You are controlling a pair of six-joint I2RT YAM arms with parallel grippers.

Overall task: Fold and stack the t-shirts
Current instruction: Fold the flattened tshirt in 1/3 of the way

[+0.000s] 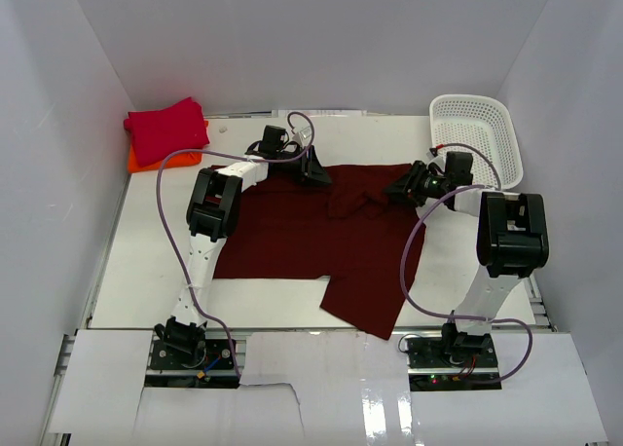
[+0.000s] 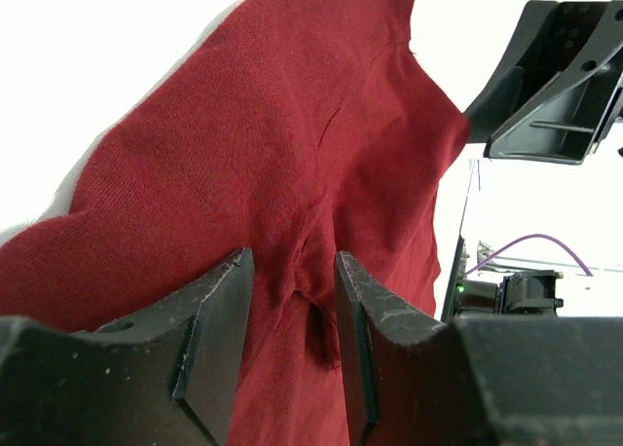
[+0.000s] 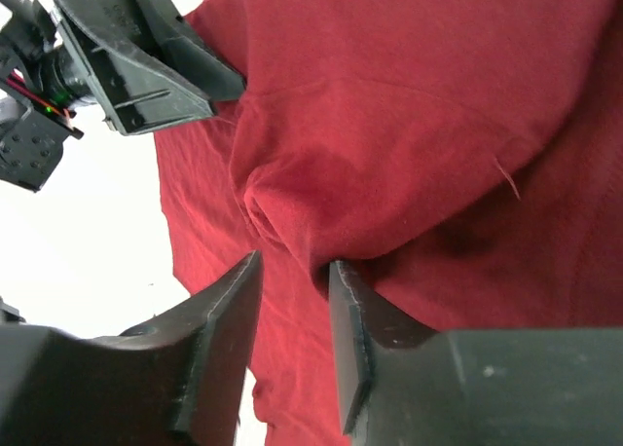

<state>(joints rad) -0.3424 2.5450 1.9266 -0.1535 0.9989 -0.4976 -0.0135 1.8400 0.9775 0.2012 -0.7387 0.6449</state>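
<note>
Your maroon shirt [image 1: 311, 241] lies spread mid-table. The left gripper [image 2: 292, 300] is part open over a fold at its far edge. The right gripper [image 3: 292, 280] is part open around a ridge; whether it grips, I cannot tell. Close both firmly before lifting both far corners evenly.

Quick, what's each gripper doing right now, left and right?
Left gripper: fingers part open over a fold of the maroon t-shirt.
Right gripper: fingers apart around a bunched fold of the same shirt; grip cannot be told.
</note>
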